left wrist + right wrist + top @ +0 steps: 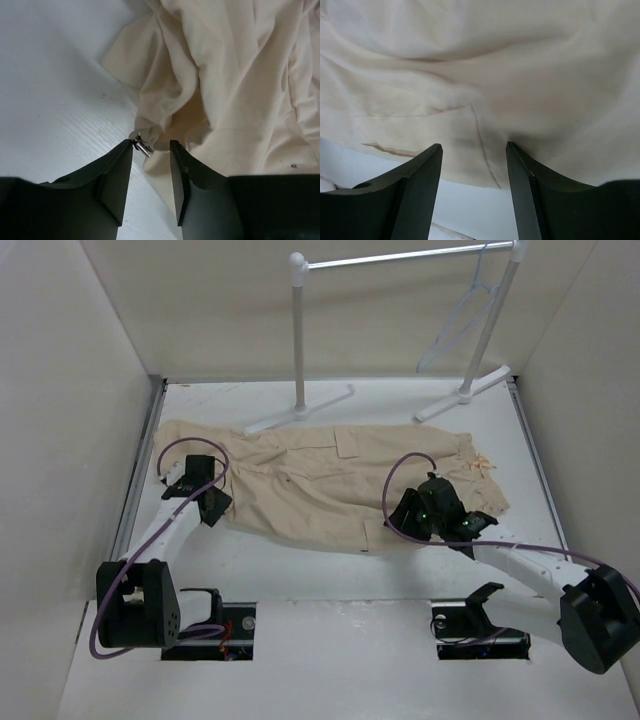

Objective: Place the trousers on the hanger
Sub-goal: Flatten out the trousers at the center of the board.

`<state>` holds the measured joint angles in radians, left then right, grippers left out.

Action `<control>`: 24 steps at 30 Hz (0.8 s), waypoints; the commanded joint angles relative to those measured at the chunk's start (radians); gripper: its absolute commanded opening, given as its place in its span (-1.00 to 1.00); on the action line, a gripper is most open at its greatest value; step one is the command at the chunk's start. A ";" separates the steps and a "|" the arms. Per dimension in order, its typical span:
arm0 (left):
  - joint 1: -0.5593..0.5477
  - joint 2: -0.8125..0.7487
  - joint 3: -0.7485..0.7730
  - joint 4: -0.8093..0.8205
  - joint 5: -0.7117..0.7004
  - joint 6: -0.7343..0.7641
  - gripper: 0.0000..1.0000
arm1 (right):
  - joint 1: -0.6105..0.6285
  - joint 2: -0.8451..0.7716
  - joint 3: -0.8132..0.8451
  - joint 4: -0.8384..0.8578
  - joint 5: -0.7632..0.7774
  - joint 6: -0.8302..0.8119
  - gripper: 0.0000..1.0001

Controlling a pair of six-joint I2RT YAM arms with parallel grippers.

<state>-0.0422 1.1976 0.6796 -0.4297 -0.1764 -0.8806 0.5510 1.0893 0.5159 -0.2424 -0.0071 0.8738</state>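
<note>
The trousers (330, 475) lie flat across the middle of the white desk (300, 565), stretched from left to right, with patch pockets showing on the cloth. Behind them stands a white rack (298, 340). The hanger (462, 315) hangs from the right part of the rack's bar, well apart from the trousers. The left arm reaches to the trousers' left end. In its wrist view the left fingers (112, 175) are spread with a clear gap, low over the bunched, folded edge of the cloth where it meets the bare desk. A small metal piece (142, 146) on that edge sits just at the tips, beside the left-hand finger. Whether the finger touches it cannot be told. The right arm reaches to the near edge of the trousers' right part. The right fingers (420, 185) are also spread wide and pinch nothing. They hover over the cloth's edge, where a pocket seam (480, 135) runs down between them and a strip of desk shows below the hem.
</note>
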 commanded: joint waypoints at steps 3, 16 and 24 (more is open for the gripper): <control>0.061 0.048 -0.009 0.095 -0.015 -0.027 -0.49 | 0.007 -0.052 0.013 0.002 0.006 -0.030 0.20; 0.371 -0.459 -0.117 -0.374 -0.051 -0.169 -0.93 | -0.026 -0.109 0.021 -0.064 0.012 -0.039 0.21; 0.541 -0.408 -0.054 -0.481 -0.133 -0.176 -0.92 | -0.065 -0.129 0.050 -0.133 0.007 -0.078 0.29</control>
<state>0.4442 0.7547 0.5838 -0.8215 -0.2451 -1.0393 0.5018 0.9909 0.5144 -0.3447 -0.0074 0.8291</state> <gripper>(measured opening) 0.102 0.638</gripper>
